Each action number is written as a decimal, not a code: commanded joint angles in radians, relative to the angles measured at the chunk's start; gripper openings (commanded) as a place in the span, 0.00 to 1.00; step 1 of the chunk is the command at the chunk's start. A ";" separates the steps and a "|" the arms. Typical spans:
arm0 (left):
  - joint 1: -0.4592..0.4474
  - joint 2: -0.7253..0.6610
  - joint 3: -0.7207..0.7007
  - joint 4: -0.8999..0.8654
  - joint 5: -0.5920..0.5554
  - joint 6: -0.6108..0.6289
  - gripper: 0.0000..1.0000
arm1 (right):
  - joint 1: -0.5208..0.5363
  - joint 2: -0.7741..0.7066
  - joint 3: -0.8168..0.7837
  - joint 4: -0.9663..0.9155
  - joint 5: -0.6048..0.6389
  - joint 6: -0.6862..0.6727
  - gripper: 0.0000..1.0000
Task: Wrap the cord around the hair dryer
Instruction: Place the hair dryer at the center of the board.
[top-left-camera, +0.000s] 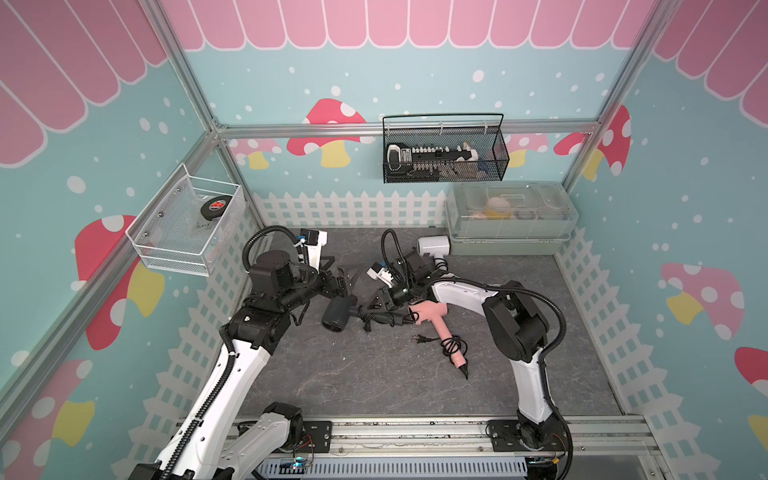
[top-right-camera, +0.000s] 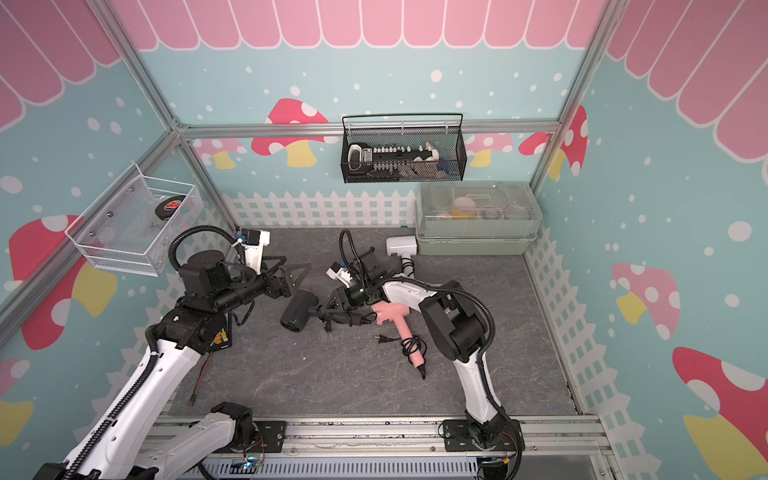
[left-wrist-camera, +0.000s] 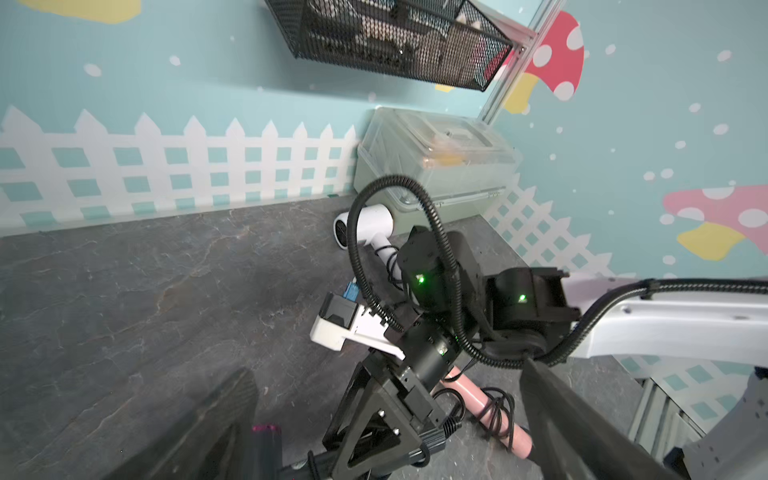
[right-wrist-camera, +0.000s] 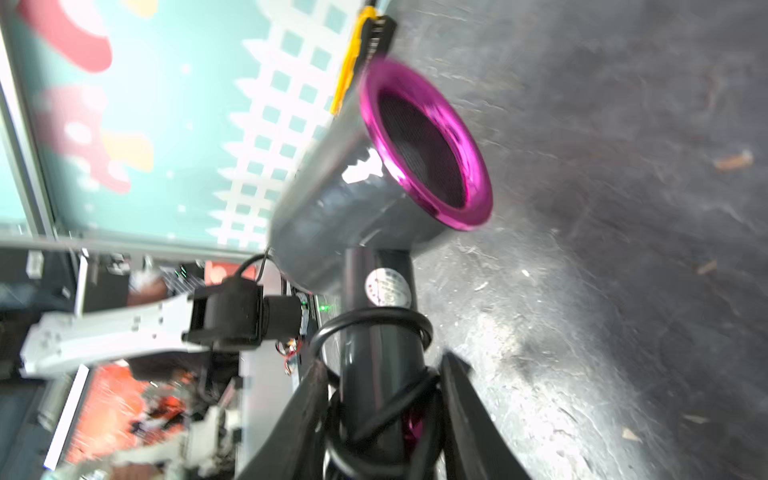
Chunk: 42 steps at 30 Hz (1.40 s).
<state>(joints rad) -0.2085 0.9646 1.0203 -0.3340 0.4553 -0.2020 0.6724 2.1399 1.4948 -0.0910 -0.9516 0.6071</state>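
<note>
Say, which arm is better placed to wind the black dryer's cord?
Likely right: the right end effector straddles the black dryer's handle at the cord loops; the left end effector hangs open, apart.

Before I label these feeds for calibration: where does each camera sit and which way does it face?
Top views: high above the front rail, looking down at the table and back wall; both arms show.
Left wrist: on the left arm, facing the right arm and white hair dryer; its spread fingers edge the picture.
Right wrist: on the right arm, facing the black hair dryer; its fingers flank the handle and looped cord.
Shared: both top views and left wrist show the pink hair dryer.
</note>
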 joint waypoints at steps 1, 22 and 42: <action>0.006 -0.007 -0.033 0.032 -0.033 -0.008 0.99 | 0.000 0.054 0.041 0.215 0.002 0.203 0.00; 0.008 -0.001 -0.101 0.079 -0.044 -0.036 0.99 | 0.073 0.094 -0.034 0.071 0.291 0.226 0.36; 0.024 -0.033 -0.163 0.021 -0.350 -0.015 0.99 | 0.030 -0.267 0.004 -0.262 0.505 -0.161 0.99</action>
<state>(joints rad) -0.1967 0.9539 0.8913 -0.3092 0.2207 -0.2306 0.7311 1.9629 1.4853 -0.2459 -0.5327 0.5892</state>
